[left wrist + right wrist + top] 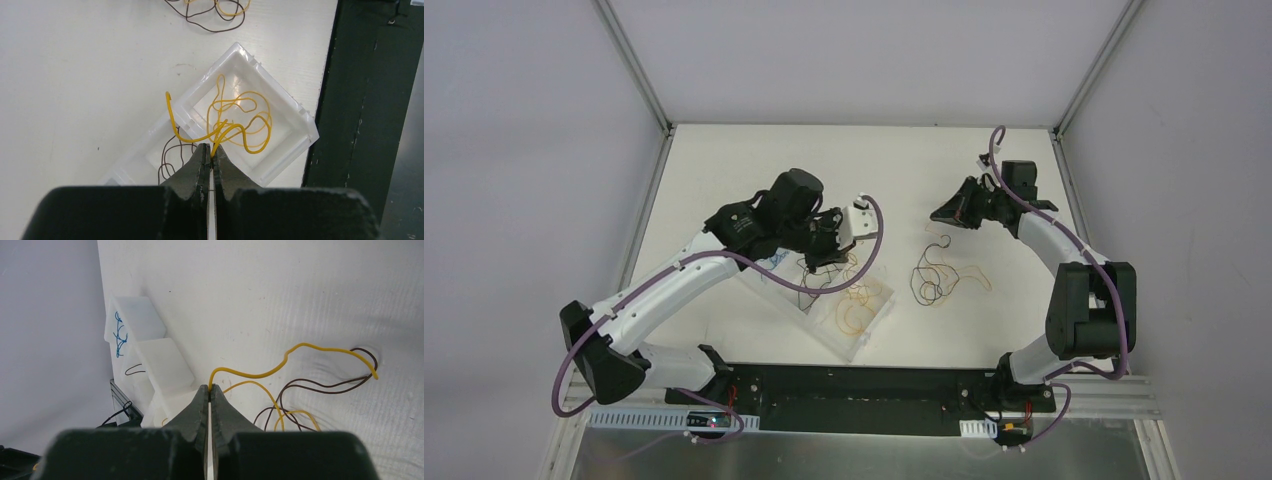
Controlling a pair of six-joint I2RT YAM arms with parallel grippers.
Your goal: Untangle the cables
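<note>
Looking down your left wrist view, the left gripper [211,149] is pinched shut on a yellow cable [187,139] high above the tray [275,96]. That cable curls away from the fingertips over more yellow loops lying in the corner compartment. Your right gripper [210,388] is clamped on a second yellow cable [300,344], which arcs from the tips over the table [300,290] towards the brown cables [310,386] beside it. Blue cables [119,335] show in an end compartment of the tray.
</note>
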